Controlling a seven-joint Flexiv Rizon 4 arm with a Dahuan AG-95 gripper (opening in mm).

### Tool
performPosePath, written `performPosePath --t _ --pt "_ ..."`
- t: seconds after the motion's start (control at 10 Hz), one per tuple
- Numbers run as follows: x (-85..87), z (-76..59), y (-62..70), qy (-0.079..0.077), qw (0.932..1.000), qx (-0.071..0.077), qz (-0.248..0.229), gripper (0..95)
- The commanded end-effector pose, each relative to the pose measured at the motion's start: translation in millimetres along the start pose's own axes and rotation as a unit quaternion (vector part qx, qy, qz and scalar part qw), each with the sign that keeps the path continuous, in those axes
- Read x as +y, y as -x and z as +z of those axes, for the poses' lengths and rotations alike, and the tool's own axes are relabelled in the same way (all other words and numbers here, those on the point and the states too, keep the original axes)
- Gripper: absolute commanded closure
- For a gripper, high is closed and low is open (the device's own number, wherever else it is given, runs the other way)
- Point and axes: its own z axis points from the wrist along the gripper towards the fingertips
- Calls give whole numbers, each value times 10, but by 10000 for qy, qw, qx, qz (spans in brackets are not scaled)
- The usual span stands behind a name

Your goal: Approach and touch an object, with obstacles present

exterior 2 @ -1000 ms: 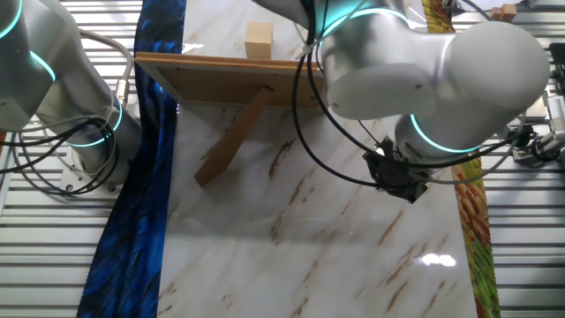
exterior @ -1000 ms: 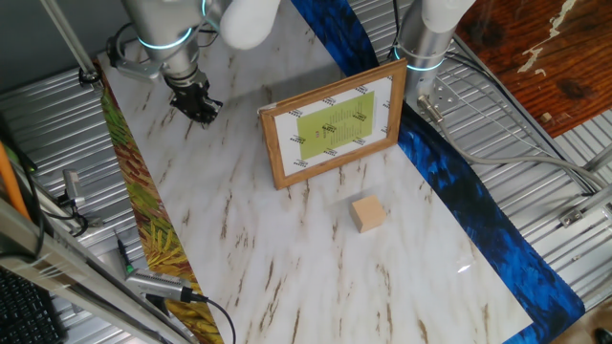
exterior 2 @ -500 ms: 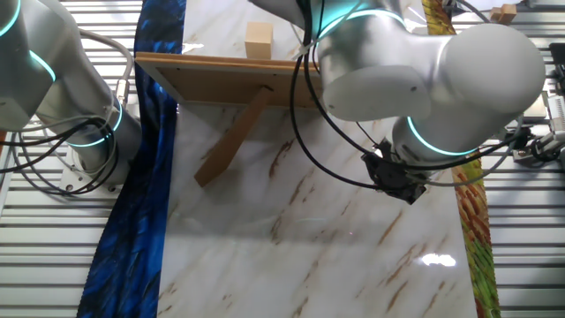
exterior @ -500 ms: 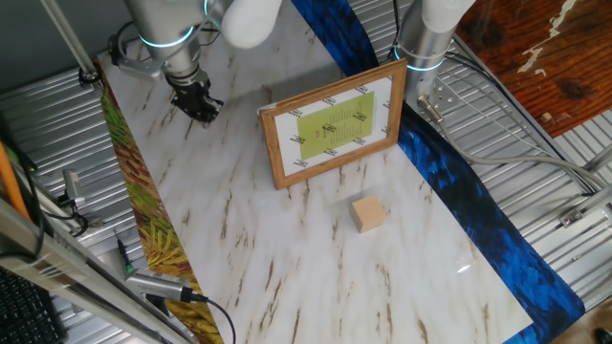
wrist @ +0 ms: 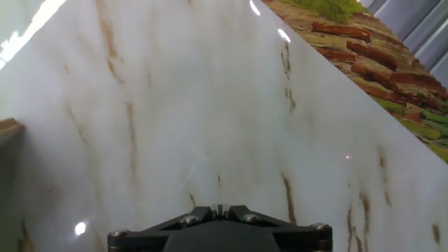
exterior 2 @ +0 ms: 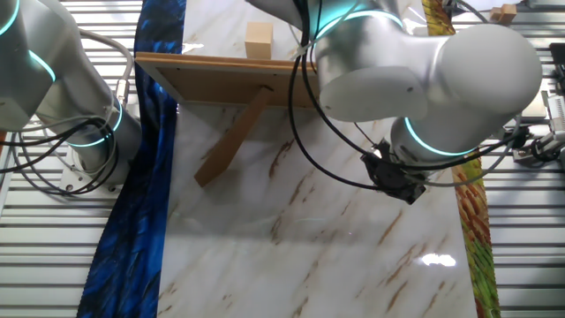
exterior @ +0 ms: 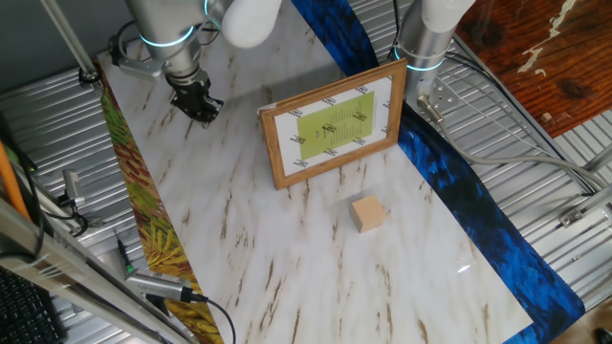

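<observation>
While poised over marble table [exterior: 287,239] behind framed picture [exterior: 332,124], gripper [exterior: 199,107] looks closed, perhaps. Wooden cube [exterior: 368,213] beyond frame's front, well apart.

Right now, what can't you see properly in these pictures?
- Gripper fingers: too small in one fixed view, though the hand view shows them closed.
- Wooden cube: the other fixed view shows only its top; the framed picture covers the rest.
- Picture's front: unseen there.
</observation>
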Motion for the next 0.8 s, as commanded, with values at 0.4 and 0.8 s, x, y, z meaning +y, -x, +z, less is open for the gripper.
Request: performPosePath --t 0.4,0.8 --pt "-49 -19 156 18 9999 52 117 950" --pt "-93 -45 992 43 9997 44 234 950"
